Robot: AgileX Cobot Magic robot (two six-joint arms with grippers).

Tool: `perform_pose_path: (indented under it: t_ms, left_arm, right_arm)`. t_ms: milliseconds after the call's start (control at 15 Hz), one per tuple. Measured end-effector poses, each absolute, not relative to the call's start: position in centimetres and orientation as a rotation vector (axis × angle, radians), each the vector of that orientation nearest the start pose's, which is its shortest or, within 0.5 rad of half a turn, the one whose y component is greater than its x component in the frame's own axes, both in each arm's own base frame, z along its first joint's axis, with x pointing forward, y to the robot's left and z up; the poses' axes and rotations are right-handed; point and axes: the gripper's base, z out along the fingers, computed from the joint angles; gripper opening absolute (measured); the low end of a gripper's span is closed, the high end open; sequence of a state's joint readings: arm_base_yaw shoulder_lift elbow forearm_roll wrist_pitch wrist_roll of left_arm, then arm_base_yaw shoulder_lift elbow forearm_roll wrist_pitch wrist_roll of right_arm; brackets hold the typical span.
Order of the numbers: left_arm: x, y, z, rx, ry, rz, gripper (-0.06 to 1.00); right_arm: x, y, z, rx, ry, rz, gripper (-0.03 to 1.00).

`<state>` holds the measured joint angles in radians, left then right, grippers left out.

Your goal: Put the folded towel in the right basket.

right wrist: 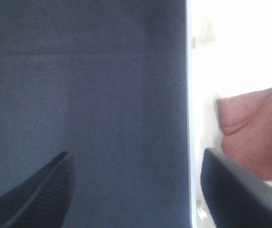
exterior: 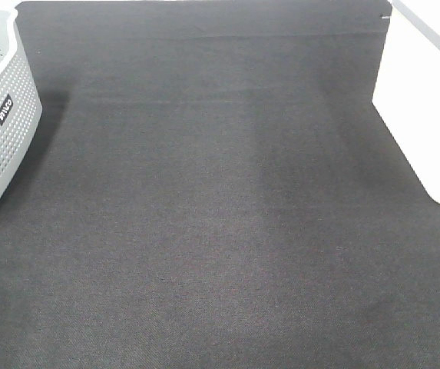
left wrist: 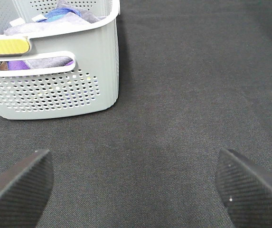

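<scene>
The towel (right wrist: 257, 137) lies inside the white basket (exterior: 427, 115), visible only in the right wrist view, where it is reddish-brown and slightly creased against the bright interior. In the overhead view the white basket sits at 3 o'clock on the dark mat (exterior: 220, 231); the grey basket (exterior: 1, 131) with a black label sits at 9 o'clock and holds purple and blue cloths (left wrist: 45, 61).

Right gripper (right wrist: 136, 190): part open, holding nothing, one finger (right wrist: 240, 194) over the white basket's edge.

Left gripper (left wrist: 136, 190): spread wide, holding nothing, above the mat near the grey basket.
</scene>
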<state>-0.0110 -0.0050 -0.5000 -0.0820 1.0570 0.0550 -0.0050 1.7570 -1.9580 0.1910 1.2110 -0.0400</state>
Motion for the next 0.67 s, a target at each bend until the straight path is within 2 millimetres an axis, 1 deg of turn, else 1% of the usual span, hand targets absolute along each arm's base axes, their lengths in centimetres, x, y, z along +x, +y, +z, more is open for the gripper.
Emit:
perform_pose_path:
  t_ms: [67, 200, 333, 400, 533, 600, 667]
  left_arm:
    - [-0.6, -0.6, 27.8, 0.071, 2.032, -0.07, 0.88]
    - [-0.6, -0.6, 27.8, 0.071, 2.032, -0.07, 0.88]
    - [-0.6, -0.6, 27.8, 0.071, 2.032, -0.07, 0.88]
    - [-0.6, -0.6, 27.8, 0.071, 2.032, -0.07, 0.88]
    - [-0.6, -0.6, 27.8, 0.071, 2.032, -0.07, 0.88]
    - [-0.6, -0.6, 27.8, 0.071, 2.032, -0.07, 0.88]
    - [-0.6, -0.6, 27.8, 0.071, 2.032, -0.07, 0.88]
  right_arm:
    - [36.9, 1.4, 41.9, -0.033, 2.476, 0.232, 0.7]
    - [34.1, 1.3, 41.8, -0.03, 2.505, 0.21, 0.7]
    - [30.9, 1.0, 40.7, -0.028, 2.558, 0.172, 0.7]
    - [30.9, 1.0, 40.7, -0.028, 2.558, 0.172, 0.7]
    - [27.4, 0.9, 39.3, -0.025, 2.611, 0.156, 0.7]
    - [24.3, 0.9, 37.8, -0.023, 2.651, 0.155, 0.7]
    - [22.4, 0.9, 36.8, -0.022, 2.673, 0.153, 0.7]
